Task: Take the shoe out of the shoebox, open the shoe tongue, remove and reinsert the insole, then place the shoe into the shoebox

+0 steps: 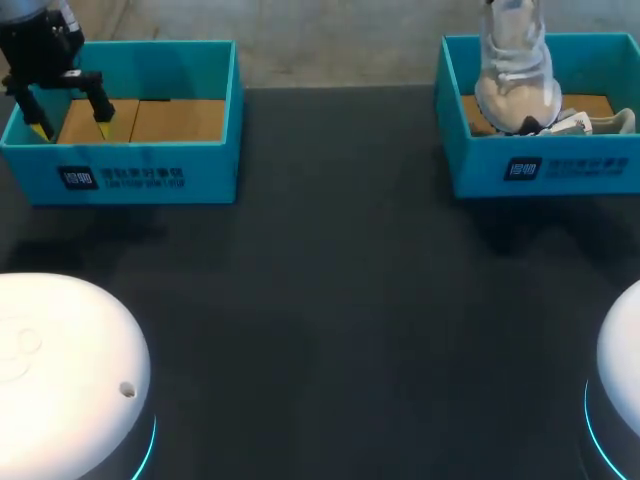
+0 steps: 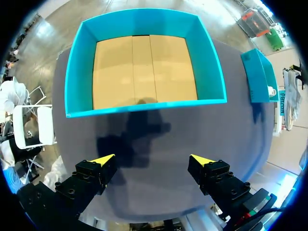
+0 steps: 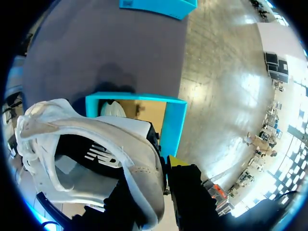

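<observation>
A white shoe (image 1: pixel 516 70) hangs toe-down over the right blue shoebox (image 1: pixel 540 170), its toe just inside the rim. In the right wrist view my right gripper (image 3: pixel 155 169) is shut on the heel collar of this shoe (image 3: pixel 96 144), one yellow fingertip (image 3: pixel 176 161) showing outside the collar. A second white shoe (image 1: pixel 596 123) lies in that box (image 3: pixel 174 126) on its brown floor. My left gripper (image 1: pixel 70 118) hovers open over the table in front of the left blue shoebox (image 1: pixel 150 175). Nothing is between its fingers (image 2: pixel 153 160), and that box (image 2: pixel 144 108) ahead holds nothing.
The two boxes stand at the far edge of the dark table (image 1: pixel 330 280), one at each side. Two white robot bases (image 1: pixel 60 370) sit at the near corners. From the left wrist, the right box (image 2: pixel 260 77) shows off to the side.
</observation>
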Motion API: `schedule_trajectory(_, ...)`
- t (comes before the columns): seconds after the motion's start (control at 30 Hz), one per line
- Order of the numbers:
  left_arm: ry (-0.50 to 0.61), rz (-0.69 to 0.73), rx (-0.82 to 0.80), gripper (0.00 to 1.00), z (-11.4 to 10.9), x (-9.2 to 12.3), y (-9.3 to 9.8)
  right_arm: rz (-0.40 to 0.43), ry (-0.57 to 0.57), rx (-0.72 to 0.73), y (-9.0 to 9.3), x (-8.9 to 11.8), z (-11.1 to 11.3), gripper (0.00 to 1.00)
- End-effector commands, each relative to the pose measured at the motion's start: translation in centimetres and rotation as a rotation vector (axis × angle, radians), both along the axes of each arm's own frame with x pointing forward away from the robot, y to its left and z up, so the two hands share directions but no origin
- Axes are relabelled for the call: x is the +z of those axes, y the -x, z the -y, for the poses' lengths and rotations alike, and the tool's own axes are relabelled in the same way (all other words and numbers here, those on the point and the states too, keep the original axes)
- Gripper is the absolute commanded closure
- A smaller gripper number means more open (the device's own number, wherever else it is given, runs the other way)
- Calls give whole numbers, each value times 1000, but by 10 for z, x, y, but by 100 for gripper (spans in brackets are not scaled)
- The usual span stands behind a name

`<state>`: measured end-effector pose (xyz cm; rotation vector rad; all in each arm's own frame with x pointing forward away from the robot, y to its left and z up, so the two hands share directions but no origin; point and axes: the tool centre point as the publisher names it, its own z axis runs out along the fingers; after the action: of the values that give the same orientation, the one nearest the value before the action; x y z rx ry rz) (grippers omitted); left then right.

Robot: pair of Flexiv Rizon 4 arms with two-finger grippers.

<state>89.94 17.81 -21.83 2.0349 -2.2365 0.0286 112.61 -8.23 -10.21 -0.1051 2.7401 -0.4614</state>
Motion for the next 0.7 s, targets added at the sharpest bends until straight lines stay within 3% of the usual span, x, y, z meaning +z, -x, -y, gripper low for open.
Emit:
schedule_trajectory(0.03, -1, 4, 1, 0, 0, 1, 2, 0, 0, 1, 1, 2, 1, 100)
schedule_trajectory(0.13, -1, 4, 1, 0, 0, 1, 2, 0, 0, 1, 1, 2, 1, 100)
schedule_trajectory(0.27, -1, 4, 1, 0, 0, 1, 2, -68, -86, -212, -19, 0, 28, 100)
schedule_trajectory(0.37, -1, 4, 1, 0, 0, 1, 2, -71, -91, -352, -25, 3, 46, 100)
schedule_trajectory(0.5, -1, 4, 1, 0, 0, 1, 2, -55, -111, -551, -23, 6, 70, 100)
schedule_trajectory(0.7, -1, 4, 1, 0, 0, 1, 2, -39, -178, -879, -5, -5, 109, 100)
